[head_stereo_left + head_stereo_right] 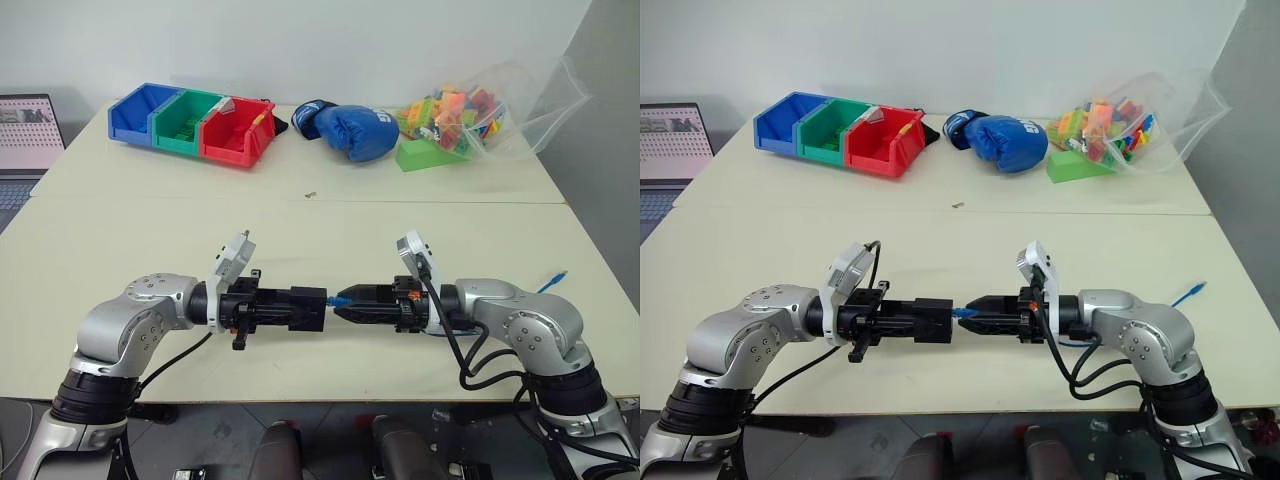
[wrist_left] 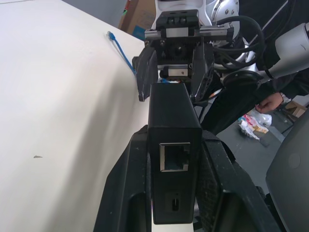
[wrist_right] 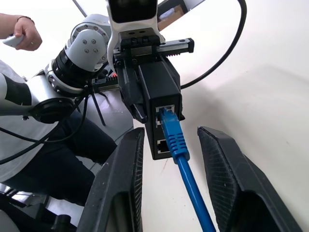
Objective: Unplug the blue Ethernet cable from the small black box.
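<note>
overhead, one small black box (image 3: pixel 161 104) pinched by left jaws; one blue ethernet cable (image 3: pixel 179 150) plugged; right jaws spread.

Silver rounded arm shells, black joint bands. White camera mounts just behind each black two-fingered tool: left tool (image 1: pixel 318 309), right tool (image 1: pixel 345 304). Black cables loop behind right tool.

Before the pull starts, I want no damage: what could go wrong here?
1. The right gripper is open around the blue cable, gripping nothing; it may close on the cord instead of the plug.
2. The plug is still seated in the black box; pulling could drag the box out of the left gripper.
</note>
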Robot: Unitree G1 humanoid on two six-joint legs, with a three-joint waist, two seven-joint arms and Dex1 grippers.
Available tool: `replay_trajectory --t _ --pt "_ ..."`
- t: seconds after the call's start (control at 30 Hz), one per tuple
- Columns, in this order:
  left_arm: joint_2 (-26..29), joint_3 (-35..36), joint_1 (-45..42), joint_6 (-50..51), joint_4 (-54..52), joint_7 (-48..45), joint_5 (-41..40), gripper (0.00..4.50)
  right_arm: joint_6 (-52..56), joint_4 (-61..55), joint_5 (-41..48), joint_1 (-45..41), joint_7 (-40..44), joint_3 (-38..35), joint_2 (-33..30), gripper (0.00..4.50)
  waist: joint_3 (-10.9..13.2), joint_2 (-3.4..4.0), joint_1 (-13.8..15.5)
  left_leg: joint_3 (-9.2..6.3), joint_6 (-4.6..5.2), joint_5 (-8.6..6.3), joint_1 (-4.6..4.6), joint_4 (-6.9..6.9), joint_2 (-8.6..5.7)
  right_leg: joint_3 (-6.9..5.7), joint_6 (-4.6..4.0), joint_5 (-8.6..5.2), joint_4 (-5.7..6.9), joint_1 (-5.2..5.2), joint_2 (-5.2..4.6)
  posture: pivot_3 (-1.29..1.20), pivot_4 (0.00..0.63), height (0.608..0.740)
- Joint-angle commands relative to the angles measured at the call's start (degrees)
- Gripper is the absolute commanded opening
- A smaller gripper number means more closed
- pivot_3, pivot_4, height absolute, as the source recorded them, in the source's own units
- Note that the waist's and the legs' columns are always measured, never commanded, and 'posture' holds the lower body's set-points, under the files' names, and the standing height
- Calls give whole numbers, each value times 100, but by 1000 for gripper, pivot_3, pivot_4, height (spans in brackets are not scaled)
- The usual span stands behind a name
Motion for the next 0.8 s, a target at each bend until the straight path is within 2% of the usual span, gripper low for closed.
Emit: replay_trajectory --t 0.03,0.57,0.63,0.67,0.8 --pt "-21 54 -27 -46 -131 -47 -119 785 -37 -226 86 -54 -66 -47 80 1850 0 0 0 0 0 0 0 0 0 0 0 0 0 0 0 0 150 740" --pt "-78 49 4 -56 -165 3 -99 785 -60 -189 -12 -146 -143 60 138 1850 0 0 -1 0 0 0 0 0 0 0 0 0 0 0 0 0 150 740" --pt "-82 44 9 -58 -172 6 -96 785 -56 -187 -2 -146 -127 48 127 1483 0 0 -1 0 0 0 0 0 0 0 0 0 -1 0 0 0 150 740" --pt "-82 44 11 -60 -169 4 -94 785 -48 -183 12 -148 -119 35 125 1463 0 0 -1 0 0 0 0 0 0 0 0 0 -1 0 0 0 150 740" --pt "-67 46 15 -83 -136 -21 -76 785 -16 -183 72 -156 -48 8 86 631 0 0 -2 0 0 0 0 -1 0 0 0 0 -1 0 0 0 150 740"
